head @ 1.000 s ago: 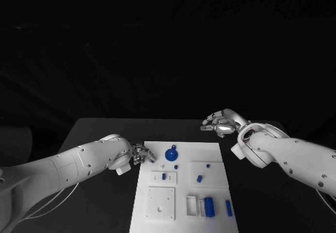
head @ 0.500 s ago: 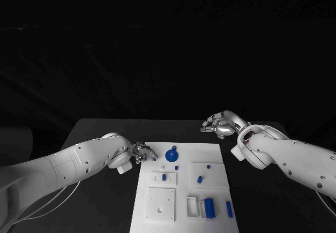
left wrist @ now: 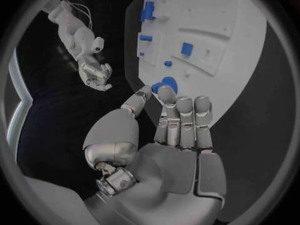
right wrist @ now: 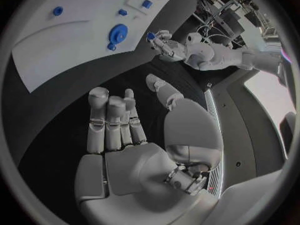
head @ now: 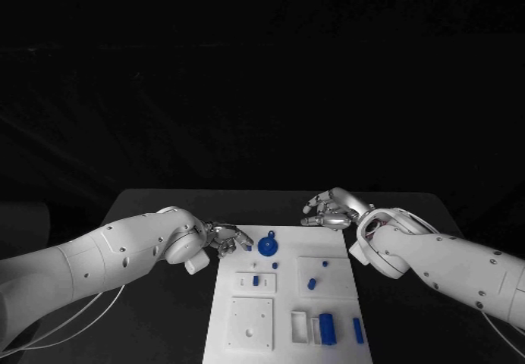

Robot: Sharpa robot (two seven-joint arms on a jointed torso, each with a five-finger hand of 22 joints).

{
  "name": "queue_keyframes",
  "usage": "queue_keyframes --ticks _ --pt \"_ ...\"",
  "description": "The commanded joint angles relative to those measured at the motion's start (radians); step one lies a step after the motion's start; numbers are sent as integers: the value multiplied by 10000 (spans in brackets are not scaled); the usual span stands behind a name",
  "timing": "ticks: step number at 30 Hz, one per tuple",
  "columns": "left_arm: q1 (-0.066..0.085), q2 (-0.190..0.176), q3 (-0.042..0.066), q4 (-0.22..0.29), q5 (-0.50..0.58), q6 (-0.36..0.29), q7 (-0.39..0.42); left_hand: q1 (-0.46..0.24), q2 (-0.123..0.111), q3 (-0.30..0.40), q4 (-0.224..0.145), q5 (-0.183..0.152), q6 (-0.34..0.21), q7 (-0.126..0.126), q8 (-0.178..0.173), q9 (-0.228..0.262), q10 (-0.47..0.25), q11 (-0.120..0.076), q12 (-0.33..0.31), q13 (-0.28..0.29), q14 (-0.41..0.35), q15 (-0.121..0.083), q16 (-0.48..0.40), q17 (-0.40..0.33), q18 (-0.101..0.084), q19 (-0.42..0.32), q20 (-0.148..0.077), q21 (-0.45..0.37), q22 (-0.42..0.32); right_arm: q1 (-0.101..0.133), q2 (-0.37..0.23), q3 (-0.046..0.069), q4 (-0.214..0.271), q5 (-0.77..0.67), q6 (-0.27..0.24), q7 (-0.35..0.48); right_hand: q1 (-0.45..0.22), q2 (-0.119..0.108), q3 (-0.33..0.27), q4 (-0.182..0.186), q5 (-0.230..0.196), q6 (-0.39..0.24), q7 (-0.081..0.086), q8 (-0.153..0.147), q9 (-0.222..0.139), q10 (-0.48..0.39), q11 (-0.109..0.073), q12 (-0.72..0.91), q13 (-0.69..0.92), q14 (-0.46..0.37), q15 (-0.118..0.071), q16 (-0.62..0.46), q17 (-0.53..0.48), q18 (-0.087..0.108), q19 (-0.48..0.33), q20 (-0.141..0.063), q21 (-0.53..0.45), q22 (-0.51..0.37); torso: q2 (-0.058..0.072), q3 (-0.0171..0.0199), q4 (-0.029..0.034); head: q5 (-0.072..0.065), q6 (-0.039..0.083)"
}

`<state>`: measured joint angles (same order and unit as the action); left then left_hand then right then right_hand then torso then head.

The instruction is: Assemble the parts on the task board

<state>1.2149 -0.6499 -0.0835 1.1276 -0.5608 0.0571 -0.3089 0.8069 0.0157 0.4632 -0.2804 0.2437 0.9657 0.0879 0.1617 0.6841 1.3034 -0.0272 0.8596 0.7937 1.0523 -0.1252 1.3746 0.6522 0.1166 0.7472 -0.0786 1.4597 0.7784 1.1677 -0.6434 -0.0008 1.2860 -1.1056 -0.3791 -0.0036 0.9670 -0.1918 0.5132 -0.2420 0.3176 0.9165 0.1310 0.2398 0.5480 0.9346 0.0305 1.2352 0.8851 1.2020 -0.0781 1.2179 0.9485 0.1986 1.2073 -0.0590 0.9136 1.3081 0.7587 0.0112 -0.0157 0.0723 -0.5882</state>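
Note:
The white task board (head: 334, 303) lies in the middle of the black table. A round blue part (head: 268, 246) sits near its far left corner, and is seen again as the round blue part (right wrist: 117, 33). My left hand (head: 229, 239) hovers at the board's left edge, just left of that part. In the right wrist view my left hand (right wrist: 164, 43) pinches a small blue part (right wrist: 150, 35) at its fingertips. My right hand (head: 329, 211) hangs over the board's far edge, fingers apart and holding nothing. Its palm and fingers (right wrist: 115, 122) are bare.
Several small blue parts stand further along the board: a peg (head: 256, 280), a slanted piece (head: 312, 283), a tall block (head: 326, 327) and a bar (head: 358, 329). A raised white square block (head: 250, 322) sits near the front left. Black table (head: 164, 205) lies on both sides.
My left hand has edged right, closer to the round blue part. My right hand has moved left and nearer, from beyond the board's far right corner to its far edge.

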Motion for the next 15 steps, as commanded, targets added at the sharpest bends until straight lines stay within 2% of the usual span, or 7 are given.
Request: queue_keyframes --ticks 1,7,12,15 --pt "34 -54 18 152 1759 499 100 -19 -122 -77 24 -130 -4 32 -16 -29 -56 35 70 19 -18 -37 -10 12 -20 -44 -1423 -43 10 -63 101 -33 62 -936 48 428 154 24 14 -136 -51 -244 150 -73 -12 -26 31 49 -20 -34 23 33 -15 632 -32 -18 -18 183 -7 -2 -9 -31 38" --pt "35 -125 23 332 2780 762 184 -20 -97 -64 30 -156 -9 34 -19 -41 -67 36 78 24 -25 -36 -7 15 -15 -47 -1423 -47 10 -219 300 -109 229 -1343 71 660 349 28 10 -429 -188 -308 174 -107 -26 -44 53 65 -51 -46 44 31 -26 632 -50 4 -19 179 -1 -9 2 -81 68" --pt "35 -167 24 514 3298 941 346 -16 -68 -54 30 -157 -9 33 -18 -50 -67 34 91 30 -23 -37 3 20 -11 -45 -1423 -46 12 -363 505 -230 379 -1559 -5 849 548 -33 -18 -485 -291 -447 217 -185 -65 -91 93 69 -70 -91 83 22 -30 632 -104 22 -32 183 3 -22 -4 -128 81" --pt "34 -192 24 645 3329 990 397 -16 -58 -52 30 -157 -10 32 -19 -53 -67 34 98 34 -20 -38 8 22 -10 -43 -1423 -44 12 -419 598 -259 427 -1558 -63 916 652 -54 -27 -483 -330 -580 259 -267 -123 -107 133 82 -76 -103 118 30 -27 632 -122 31 -33 184 4 -23 6 -152 90"
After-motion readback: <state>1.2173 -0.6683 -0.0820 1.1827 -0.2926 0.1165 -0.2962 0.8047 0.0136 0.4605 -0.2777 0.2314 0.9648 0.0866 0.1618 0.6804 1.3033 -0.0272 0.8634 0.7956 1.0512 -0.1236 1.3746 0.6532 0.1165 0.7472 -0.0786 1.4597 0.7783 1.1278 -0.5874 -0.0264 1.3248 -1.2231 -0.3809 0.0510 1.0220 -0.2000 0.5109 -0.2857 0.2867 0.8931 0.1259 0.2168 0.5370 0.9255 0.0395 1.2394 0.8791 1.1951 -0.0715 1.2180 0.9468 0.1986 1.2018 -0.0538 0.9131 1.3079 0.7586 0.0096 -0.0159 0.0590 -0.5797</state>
